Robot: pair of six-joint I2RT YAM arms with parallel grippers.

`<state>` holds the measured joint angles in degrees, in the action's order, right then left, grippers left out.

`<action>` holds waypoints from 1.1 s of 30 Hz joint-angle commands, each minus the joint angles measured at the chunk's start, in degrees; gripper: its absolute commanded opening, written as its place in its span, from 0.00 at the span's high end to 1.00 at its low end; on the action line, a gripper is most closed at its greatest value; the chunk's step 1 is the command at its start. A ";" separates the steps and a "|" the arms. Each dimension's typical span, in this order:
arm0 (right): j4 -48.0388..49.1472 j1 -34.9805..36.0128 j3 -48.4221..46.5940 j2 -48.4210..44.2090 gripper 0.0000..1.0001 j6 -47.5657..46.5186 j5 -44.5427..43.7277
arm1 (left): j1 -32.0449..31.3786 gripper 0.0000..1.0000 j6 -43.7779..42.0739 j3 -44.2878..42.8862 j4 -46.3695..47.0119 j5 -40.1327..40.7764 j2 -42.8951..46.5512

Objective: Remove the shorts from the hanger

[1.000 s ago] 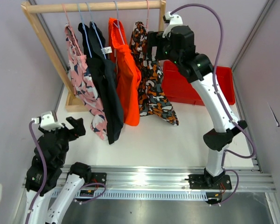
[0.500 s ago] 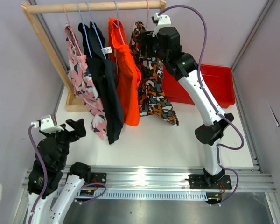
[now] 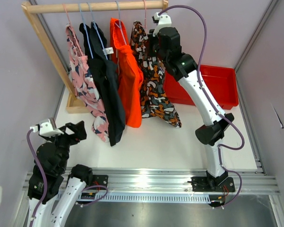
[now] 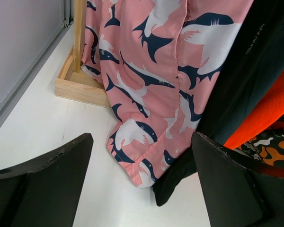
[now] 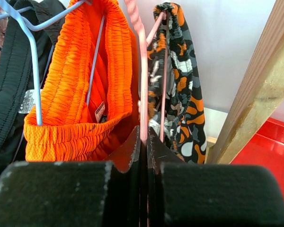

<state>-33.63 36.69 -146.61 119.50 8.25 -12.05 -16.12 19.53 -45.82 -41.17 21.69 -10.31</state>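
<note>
The orange, black and grey patterned shorts [image 3: 156, 90] hang from a pink hanger [image 5: 143, 94] at the right end of the wooden rail [image 3: 94, 6]. In the right wrist view these patterned shorts [image 5: 180, 94] are bunched over the hanger's right side. My right gripper [image 5: 143, 135] is shut on the hanger's pink wire just below its neck. Seen from above, the right gripper [image 3: 151, 45] sits high beside the shorts' waistband. My left gripper [image 4: 142, 139] stands open low at the near left, nothing between its fingers; from above, the left gripper [image 3: 75, 130] faces the hanging hems.
Four more garments hang to the left: pink shark-print shorts [image 3: 87, 85], two dark pairs [image 3: 104, 71] and an orange pair [image 3: 128, 71]. A red bin [image 3: 222, 85] stands behind the right arm. The rack's wooden post [image 5: 255, 104] rises just right of my right gripper.
My right arm has swung left to the rack and its gripper has gone from open to shut on the pink hanger. The left arm has hardly moved.
</note>
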 commanded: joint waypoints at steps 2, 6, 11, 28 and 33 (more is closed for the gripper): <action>3.65 0.31 -2.63 -2.25 1.00 -1.39 -0.78 | -0.32 0.08 0.86 0.30 1.71 -0.51 0.02; 4.44 0.75 -2.54 -4.98 1.00 -2.18 -1.04 | -0.23 0.07 0.25 0.30 2.14 -1.21 -0.77; 5.50 1.11 0.08 -10.68 1.00 -2.80 -2.27 | 0.04 0.05 -2.04 -0.58 3.11 -4.29 -3.92; 11.48 7.43 44.73 -46.01 1.00 4.83 -18.70 | -21.51 0.01 -1.77 -32.54 10.59 -19.27 -36.69; 8.67 12.44 49.13 -50.15 1.00 5.63 -28.10 | -49.15 0.01 -9.32 -45.02 8.65 7.63 -53.02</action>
<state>-26.52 47.29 -98.37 71.31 12.16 -30.63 -55.46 15.42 -85.34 -32.10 13.58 -56.16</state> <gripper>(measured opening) 0.051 0.993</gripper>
